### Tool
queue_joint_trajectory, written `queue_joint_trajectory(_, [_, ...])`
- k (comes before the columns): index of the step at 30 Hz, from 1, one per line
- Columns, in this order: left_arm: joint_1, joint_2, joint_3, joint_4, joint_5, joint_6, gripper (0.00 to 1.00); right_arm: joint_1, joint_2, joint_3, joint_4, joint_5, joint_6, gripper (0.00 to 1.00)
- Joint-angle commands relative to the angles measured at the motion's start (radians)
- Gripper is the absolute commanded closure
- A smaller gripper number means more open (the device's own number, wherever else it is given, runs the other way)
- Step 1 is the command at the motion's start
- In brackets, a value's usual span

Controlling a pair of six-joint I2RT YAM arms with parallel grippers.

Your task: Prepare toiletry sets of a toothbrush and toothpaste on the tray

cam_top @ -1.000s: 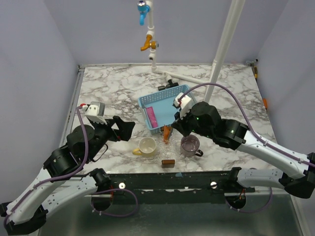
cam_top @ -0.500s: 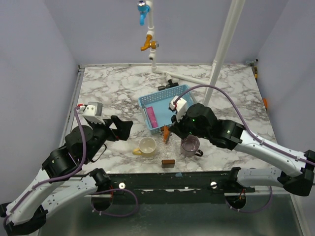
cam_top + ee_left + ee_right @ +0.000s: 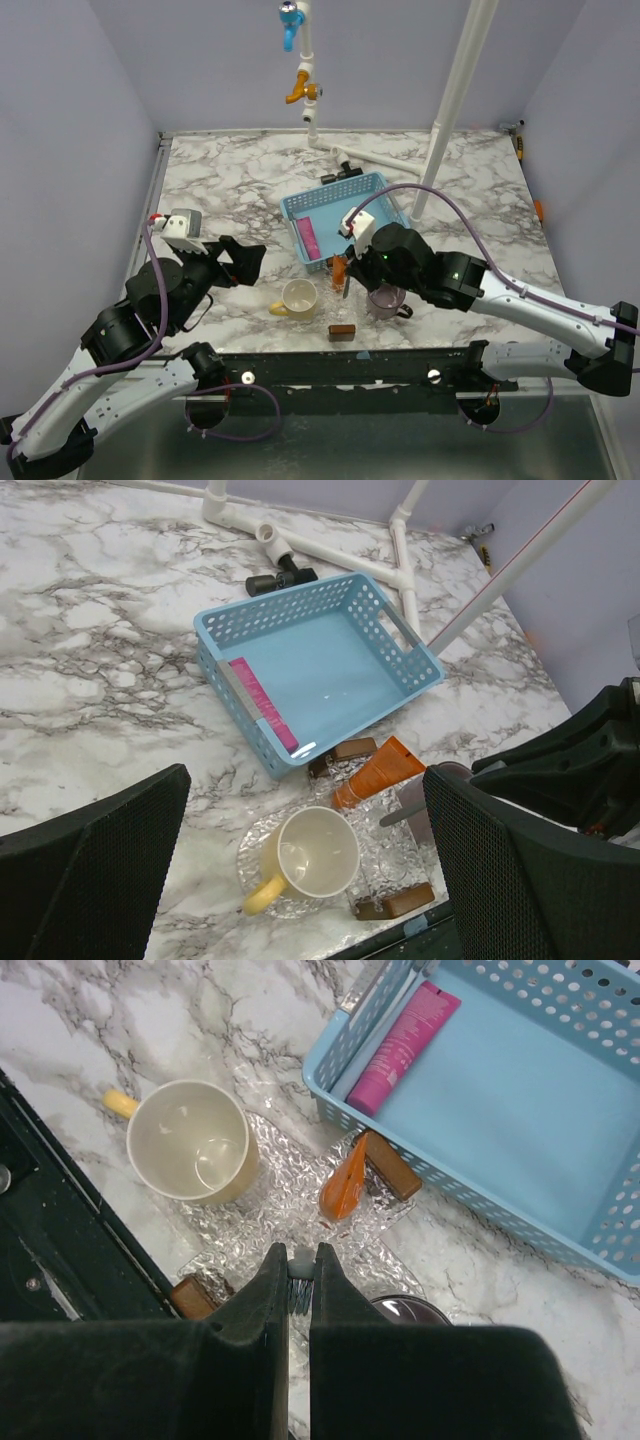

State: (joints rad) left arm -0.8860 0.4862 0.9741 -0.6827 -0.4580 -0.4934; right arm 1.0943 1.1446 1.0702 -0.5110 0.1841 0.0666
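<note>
2 fingers of the right gripper (image 3: 296, 1256) are pressed nearly together, pinching the toothbrush (image 3: 300, 1272); only a pale sliver of it shows between them. The gripper hangs over the clear crinkled tray (image 3: 280, 1215), between the cream mug (image 3: 190, 1140) and the purple cup (image 3: 405, 1310). The toothpaste (image 3: 343, 1186) lies on the tray near its far edge, its orange body touching a brown block (image 3: 392, 1167) and just in front of the blue basket (image 3: 480, 1200). 1 pink tube (image 3: 405, 1035) lies inside that basket along its left wall. The left gripper (image 3: 245, 262) is spread wide and holds nothing, above the marble table (image 3: 220, 180) to the left of the tray.
</note>
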Motion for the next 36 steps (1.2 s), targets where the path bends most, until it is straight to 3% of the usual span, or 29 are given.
queue_joint_trajectory(1, [-0.005,-0.006,0.004,-0.002,-0.021,0.017,0.01,0.014,-0.003,-0.020,0.037,0.044,0.002,1.00])
queue_joint_trajectory(36, [-0.005,-0.011,-0.012,0.011,-0.026,0.030,0.01,0.035,0.075,-0.103,0.170,0.082,0.027,1.00])
